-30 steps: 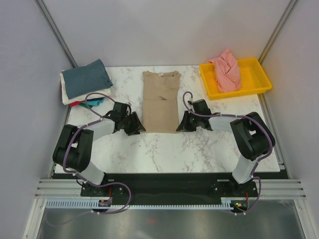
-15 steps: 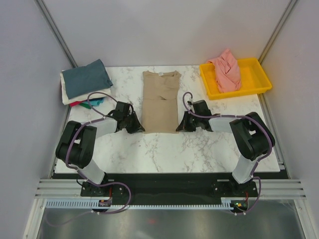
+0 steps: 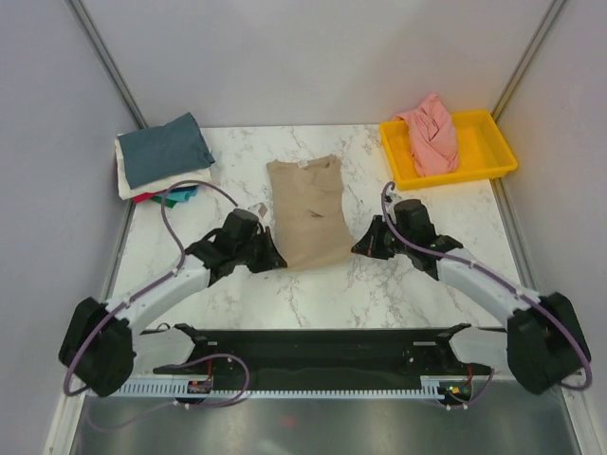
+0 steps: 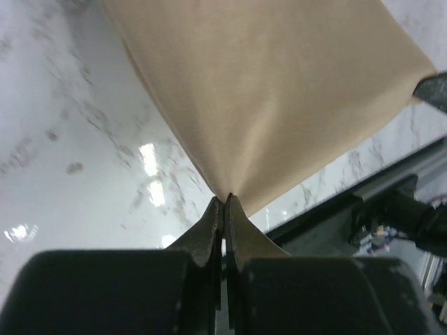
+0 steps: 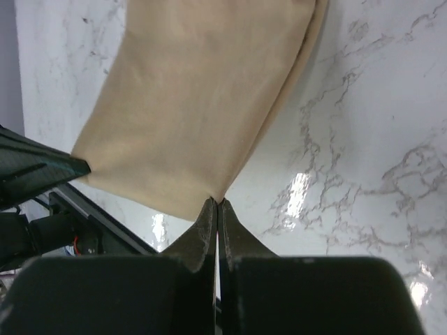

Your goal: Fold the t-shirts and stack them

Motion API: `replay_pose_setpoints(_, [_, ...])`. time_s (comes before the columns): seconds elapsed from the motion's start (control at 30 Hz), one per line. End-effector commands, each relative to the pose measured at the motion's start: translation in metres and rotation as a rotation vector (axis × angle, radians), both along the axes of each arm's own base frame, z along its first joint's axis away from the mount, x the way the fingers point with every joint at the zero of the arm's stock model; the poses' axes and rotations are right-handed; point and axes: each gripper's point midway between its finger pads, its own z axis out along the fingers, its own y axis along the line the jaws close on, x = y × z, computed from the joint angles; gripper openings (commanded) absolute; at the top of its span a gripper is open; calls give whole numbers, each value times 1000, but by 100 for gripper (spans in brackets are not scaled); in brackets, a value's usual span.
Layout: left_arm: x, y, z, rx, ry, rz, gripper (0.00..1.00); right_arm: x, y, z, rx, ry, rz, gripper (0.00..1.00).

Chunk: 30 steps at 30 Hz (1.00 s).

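The tan t-shirt (image 3: 308, 210) lies folded lengthwise mid-table, its near hem lifted off the marble. My left gripper (image 3: 275, 260) is shut on the hem's left corner, seen in the left wrist view (image 4: 225, 199) with the tan t-shirt (image 4: 272, 91) stretching away. My right gripper (image 3: 358, 248) is shut on the hem's right corner, seen in the right wrist view (image 5: 217, 202) with the tan t-shirt (image 5: 202, 105). The salmon-pink t-shirt (image 3: 432, 135) lies crumpled in the yellow tray (image 3: 493, 152). The slate-blue t-shirt (image 3: 166, 150) tops a folded stack at the back left, over cream, teal and red ones.
The yellow tray stands at the back right corner. The folded stack sits at the back left edge. The black frame rail (image 3: 313, 346) runs along the table's near edge. Grey walls enclose both sides.
Both grippers have closed on the tan shirt's near corners and pulled them toward me and up. The shirt has slid nearer and both arms have stretched out from the sides.
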Motion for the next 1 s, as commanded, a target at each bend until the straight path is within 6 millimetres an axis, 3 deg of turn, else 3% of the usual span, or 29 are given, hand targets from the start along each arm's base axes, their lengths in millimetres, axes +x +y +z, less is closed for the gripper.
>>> replay_pose_setpoints(0.0, [-46,6,10,27,62,20,2,-35,-15,20,-35,22,-20,0])
replay_pose_setpoints(0.03, [-58,0,15,9,77,7,2,-41,-19,37,-20,-18,-43,0])
replay_pose_setpoints(0.1, [-76,5,26,-8,88,10,2,-61,-23,45,-35,0,-38,0])
replay_pose_setpoints(0.13, [-85,3,30,-22,106,10,2,-65,-26,60,-18,-34,-59,0])
replay_pose_setpoints(0.2, [-94,4,50,-75,87,5,2,-84,-29,63,-28,-9,-48,0])
replay_pose_setpoints(0.23, [-102,6,53,-73,104,1,2,-88,-31,74,-7,-25,-61,0])
replay_pose_setpoints(0.37, [-99,13,84,-58,49,-1,2,-97,-41,88,-21,-42,-84,0])
replay_pose_setpoints(0.43, [-91,19,84,5,25,7,2,-92,-42,98,-36,-64,-89,0])
replay_pose_setpoints(0.6, [-71,9,96,61,-12,-21,2,-65,-45,108,-143,-106,-113,0])
replay_pose_setpoints(0.63, [-65,7,91,90,2,-19,2,-60,-45,115,-150,-125,-116,0])
replay_pose_setpoints(0.73, [-46,2,102,98,-16,-7,2,-44,-45,120,-207,-147,-125,0])
replay_pose_setpoints(0.97, [-11,8,106,115,-3,16,2,-11,-40,119,-301,-170,-118,0])
